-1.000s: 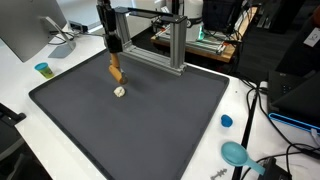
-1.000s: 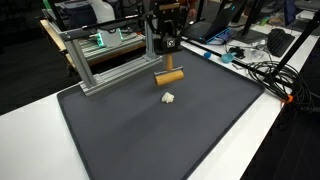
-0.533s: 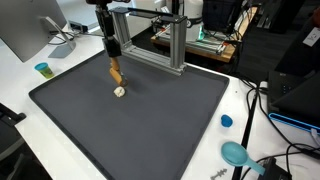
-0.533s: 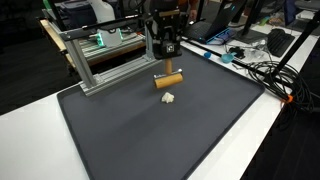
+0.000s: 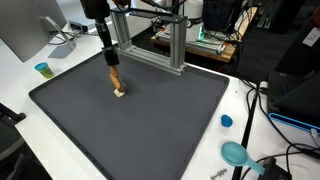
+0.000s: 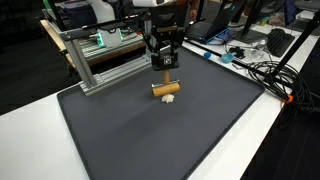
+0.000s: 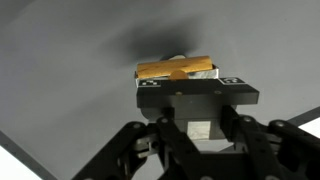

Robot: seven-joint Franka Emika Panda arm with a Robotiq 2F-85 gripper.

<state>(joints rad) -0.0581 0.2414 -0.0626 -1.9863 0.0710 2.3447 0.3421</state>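
My gripper (image 5: 112,64) (image 6: 165,72) is shut on a tan wooden cylinder (image 5: 115,80) (image 6: 167,89). It holds the cylinder low over the dark grey mat (image 5: 150,125) (image 6: 150,140). In both exterior views a small white piece (image 5: 121,94) (image 6: 171,99) lies on the mat right beside the cylinder, at or under its lower end. I cannot tell whether they touch. In the wrist view the cylinder (image 7: 177,69) lies crosswise just beyond my gripper (image 7: 188,79), and the white piece is mostly hidden behind it.
An aluminium frame (image 5: 170,45) (image 6: 100,60) stands at the mat's far edge. A blue cup (image 5: 43,70) and a monitor (image 5: 25,30) sit off one side. A blue cap (image 5: 226,121), a teal object (image 5: 236,153) and cables (image 6: 260,65) lie off the other.
My gripper has come down with the wooden cylinder, from above the mat to just over it, bringing the cylinder close to the white piece. The white piece has stayed put.
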